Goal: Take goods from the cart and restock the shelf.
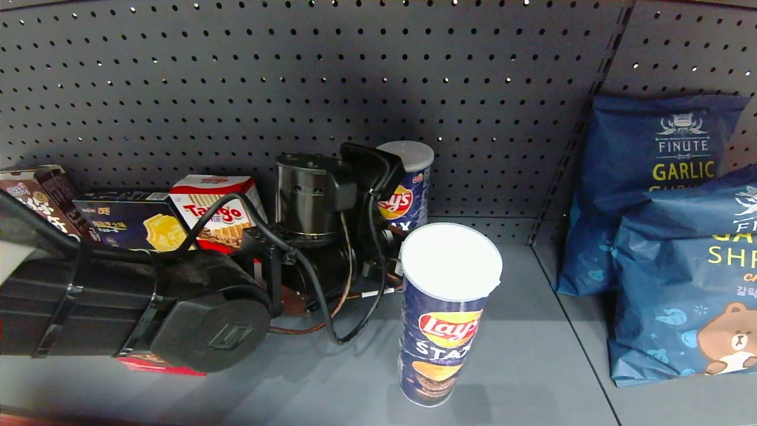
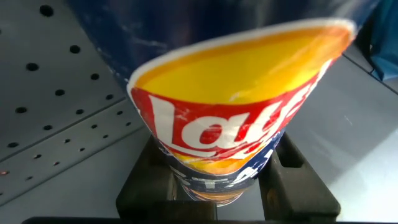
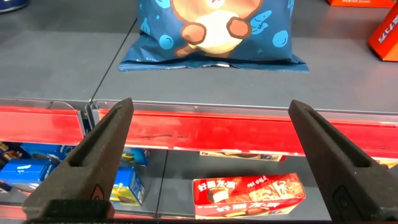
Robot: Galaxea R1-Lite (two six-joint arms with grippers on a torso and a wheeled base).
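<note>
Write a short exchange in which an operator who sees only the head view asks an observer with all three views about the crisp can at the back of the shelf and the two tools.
Operator: Is the left tool gripping the dark blue cylindrical cardboard crisp can with the white lid at the back? The arm hides it from me.
Observer: Yes. Its dark fingers press against both sides of the can, around its middle.
Operator: And the right tool?
Observer: The right tool is open, its fingers spread wide, facing a red plastic shelf-edge rail.
</note>
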